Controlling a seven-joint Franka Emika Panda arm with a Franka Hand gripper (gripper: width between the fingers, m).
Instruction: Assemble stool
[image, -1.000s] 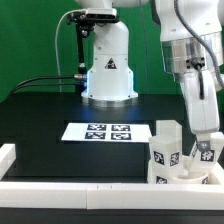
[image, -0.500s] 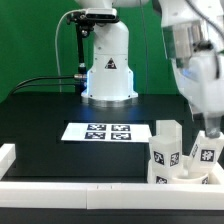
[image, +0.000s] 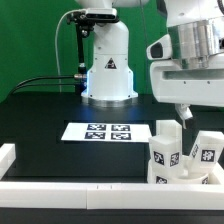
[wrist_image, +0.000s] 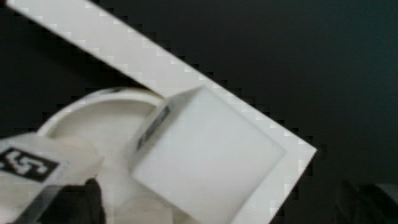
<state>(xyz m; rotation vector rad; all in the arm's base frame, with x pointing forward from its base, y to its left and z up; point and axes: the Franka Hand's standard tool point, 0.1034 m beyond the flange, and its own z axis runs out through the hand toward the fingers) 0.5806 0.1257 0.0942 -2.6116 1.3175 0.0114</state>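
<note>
hand had lifted off the stool, fingers empty, apparently parted | legs stood below it | regrasp probably next

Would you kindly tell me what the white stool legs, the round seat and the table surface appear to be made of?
The chunky white block legs look like matte moulded or printed plastic: uniform white, blunt edges, no grain, with square black-and-white tags on them. The round white seat seems to be the same plastic, with a smooth curved rim. The black table surface looks matte, perhaps cloth or a mat; its material is unclear.
</note>
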